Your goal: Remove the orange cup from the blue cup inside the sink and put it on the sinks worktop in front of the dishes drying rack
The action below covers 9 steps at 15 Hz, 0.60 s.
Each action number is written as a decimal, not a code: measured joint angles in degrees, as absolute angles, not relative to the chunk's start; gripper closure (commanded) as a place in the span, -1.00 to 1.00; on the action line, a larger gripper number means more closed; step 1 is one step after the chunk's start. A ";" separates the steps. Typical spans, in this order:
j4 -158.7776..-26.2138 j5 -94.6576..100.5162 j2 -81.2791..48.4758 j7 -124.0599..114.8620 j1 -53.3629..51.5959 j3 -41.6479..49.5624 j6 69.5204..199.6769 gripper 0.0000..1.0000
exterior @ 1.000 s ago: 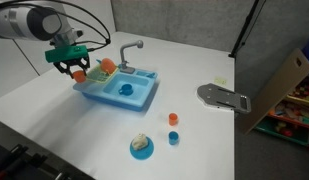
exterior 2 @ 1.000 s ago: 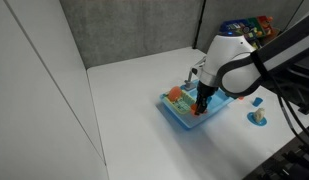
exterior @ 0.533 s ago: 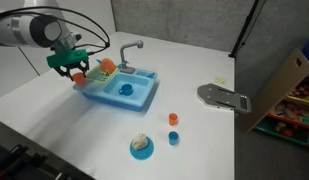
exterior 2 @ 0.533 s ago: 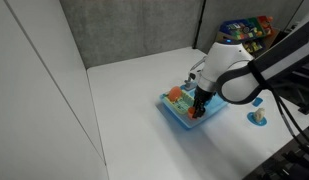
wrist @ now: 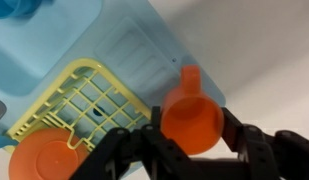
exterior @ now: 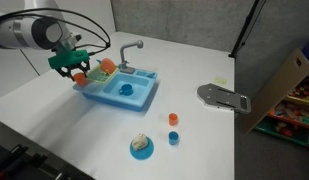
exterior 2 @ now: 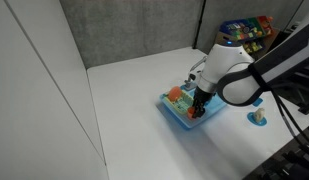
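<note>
White tabletop, grey wall behind; hand clamps the orange cup by the sink.

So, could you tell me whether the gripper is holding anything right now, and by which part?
The gripper is shut on the orange cup, with its fingers pinching opposite sides of the round body. The cup's handle sticks out free.
</note>
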<state>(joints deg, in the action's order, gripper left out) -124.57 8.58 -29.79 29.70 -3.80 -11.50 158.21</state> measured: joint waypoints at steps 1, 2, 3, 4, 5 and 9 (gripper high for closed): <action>-124.59 8.64 -29.82 29.70 -3.73 -11.50 158.23 0.33; -124.60 8.68 -29.86 29.70 -3.68 -11.50 158.24 0.33; -124.62 8.70 -29.90 29.70 -3.64 -11.50 158.24 0.33; -124.62 8.71 -29.96 29.70 -3.61 -11.50 158.24 0.33; -124.62 8.72 -30.00 29.70 -3.57 -11.50 158.24 0.16; -124.63 8.76 -30.17 29.70 -3.41 -11.50 158.25 -0.97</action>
